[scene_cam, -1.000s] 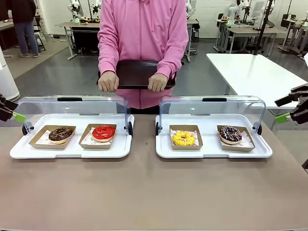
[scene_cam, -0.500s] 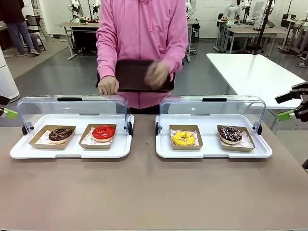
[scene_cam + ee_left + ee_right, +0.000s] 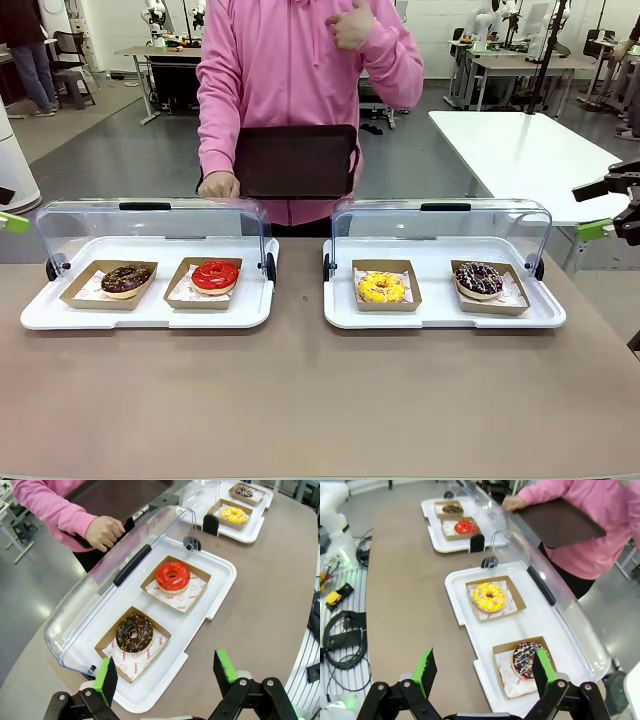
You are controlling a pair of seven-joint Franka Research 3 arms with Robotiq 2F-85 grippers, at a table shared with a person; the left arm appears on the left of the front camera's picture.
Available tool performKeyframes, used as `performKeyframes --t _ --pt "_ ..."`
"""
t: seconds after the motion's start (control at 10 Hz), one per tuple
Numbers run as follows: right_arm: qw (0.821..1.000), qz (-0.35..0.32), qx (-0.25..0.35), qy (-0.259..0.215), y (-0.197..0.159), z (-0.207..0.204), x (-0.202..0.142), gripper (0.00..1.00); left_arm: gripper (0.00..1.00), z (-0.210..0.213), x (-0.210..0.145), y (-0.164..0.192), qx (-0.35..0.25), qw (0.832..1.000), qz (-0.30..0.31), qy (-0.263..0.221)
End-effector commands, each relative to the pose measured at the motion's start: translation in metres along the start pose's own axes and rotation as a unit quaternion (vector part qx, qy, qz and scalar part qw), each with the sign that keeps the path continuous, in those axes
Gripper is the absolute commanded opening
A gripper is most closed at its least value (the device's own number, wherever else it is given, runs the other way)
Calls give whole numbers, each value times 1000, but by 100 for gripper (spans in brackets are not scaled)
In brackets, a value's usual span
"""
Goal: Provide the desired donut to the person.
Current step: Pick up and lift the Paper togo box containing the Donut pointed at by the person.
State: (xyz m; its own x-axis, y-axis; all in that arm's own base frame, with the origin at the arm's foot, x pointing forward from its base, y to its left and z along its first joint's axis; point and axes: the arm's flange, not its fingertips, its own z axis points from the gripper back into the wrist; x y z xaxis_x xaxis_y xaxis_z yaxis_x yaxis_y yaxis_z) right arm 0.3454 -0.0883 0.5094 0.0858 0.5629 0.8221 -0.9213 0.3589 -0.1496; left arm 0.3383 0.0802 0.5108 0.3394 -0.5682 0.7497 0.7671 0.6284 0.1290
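We see left gripper (image 3: 166,672), right gripper (image 3: 485,672) agape, empty; misreading hand (image 3: 352,22) above tray (image 3: 295,160) risks a wrong pick.

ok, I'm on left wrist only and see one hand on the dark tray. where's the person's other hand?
Observer: The free hand is raised at the chest of the person, off the serving tray and over none of the donuts.
Operator: right arm?
Observer: The right gripper is open, held in the air off the right end of the right display tray, touching nothing.
Operator: the far dark donut, what topping?
Observer: It's a chocolate donut with multicoloured sprinkles, next to the yellow donut on that same tray.
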Motion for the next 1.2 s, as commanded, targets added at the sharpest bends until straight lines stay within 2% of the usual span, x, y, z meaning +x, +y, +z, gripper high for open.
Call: performKeyframes --t 0.0,1.1 --pt "1000 8 -3 -16 -2 -1 -1 100 100 -13 -29 -39 2 999 -15 -31" --pt "999 27 -9 -36 0 4 2 100 100 -9 -29 -38 7 999 -19 -46"
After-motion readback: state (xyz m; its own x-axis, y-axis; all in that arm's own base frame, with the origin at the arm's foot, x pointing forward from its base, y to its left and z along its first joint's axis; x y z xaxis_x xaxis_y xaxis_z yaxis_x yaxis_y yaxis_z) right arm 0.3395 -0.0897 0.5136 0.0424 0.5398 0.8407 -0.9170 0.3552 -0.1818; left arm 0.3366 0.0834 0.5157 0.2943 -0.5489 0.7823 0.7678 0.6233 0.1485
